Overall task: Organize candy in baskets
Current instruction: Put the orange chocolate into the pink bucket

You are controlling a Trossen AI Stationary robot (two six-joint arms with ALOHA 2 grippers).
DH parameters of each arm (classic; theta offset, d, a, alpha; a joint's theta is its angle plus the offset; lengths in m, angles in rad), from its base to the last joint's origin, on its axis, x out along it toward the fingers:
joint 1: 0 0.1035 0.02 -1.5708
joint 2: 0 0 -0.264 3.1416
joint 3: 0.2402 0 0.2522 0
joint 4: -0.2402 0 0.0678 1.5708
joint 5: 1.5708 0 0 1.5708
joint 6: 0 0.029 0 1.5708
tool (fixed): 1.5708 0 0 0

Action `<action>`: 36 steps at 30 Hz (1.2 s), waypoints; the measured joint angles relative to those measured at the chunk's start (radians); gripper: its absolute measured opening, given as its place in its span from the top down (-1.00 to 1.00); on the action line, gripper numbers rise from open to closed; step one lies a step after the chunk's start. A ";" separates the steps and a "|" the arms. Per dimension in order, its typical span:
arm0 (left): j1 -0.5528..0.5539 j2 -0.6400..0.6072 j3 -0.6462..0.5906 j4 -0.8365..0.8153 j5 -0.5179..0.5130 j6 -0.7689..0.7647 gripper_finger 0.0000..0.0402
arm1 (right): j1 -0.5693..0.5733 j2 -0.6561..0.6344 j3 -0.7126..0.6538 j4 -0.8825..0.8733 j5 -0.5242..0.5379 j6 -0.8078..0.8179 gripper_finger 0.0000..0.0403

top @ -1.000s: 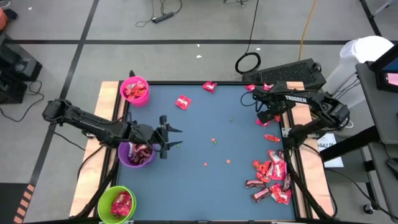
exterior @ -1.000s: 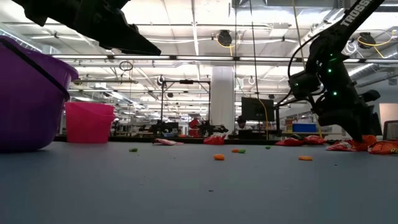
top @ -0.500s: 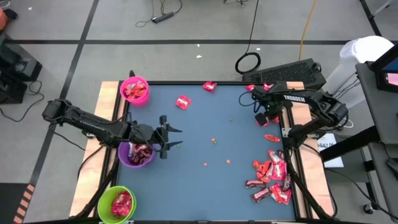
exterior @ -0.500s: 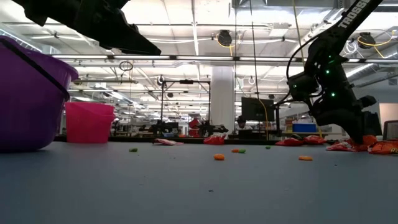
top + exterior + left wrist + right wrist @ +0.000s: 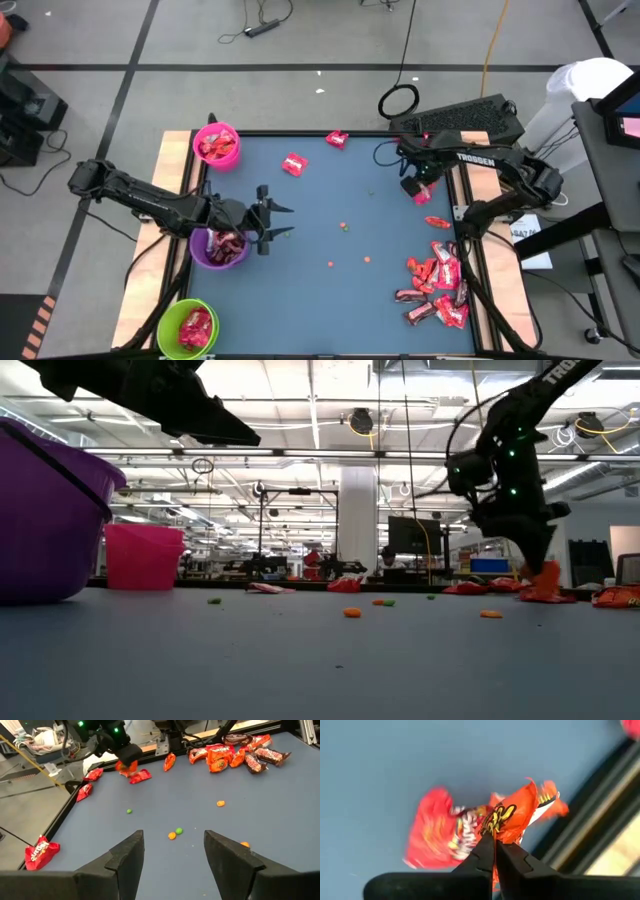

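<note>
an orange-red candy piece (image 5: pixel 512 817) is being pinched at its edge between the closed fingers of the right gripper (image 5: pixel 411 184), which is positioned over the far right part of the blue table (image 5: pixel 330 300), near its edge; the piece is being held just off the surface. directly beneath the gripper a red candy piece (image 5: pixel 437 837) is lying flat on the table. nearer the right arm's base a loose candy pile (image 5: pixel 437 285) of red and dark brown pieces is being left on the table. the left gripper (image 5: pixel 277 222) is being held with fingers spread and nothing between them, just beside the purple basket (image 5: pixel 217 247), which is lying at its rear, toward its arm. the pink basket (image 5: pixel 216 144) is located at the far corner on that gripper's side, the green basket (image 5: pixel 189 329) at the near corner; candy is being contained in all three. ahead of the left gripper small orange and green specks (image 5: pixel 175 833) are lying on the table
</note>
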 joint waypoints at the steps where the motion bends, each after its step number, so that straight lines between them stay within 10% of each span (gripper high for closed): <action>1: 0.002 0.001 0.000 0.007 0.000 0.000 -0.06 | 0.019 -0.006 0.003 0.017 0.001 0.001 0.99; 18: 0.115 0.191 0.000 0.257 0.009 -0.199 -0.06 | 0.422 -0.057 0.023 0.594 0.045 -0.118 0.98; 36: 0.194 0.209 0.000 0.407 0.218 -0.342 -0.06 | 0.674 0.090 0.023 1.401 -0.234 -0.447 0.98</action>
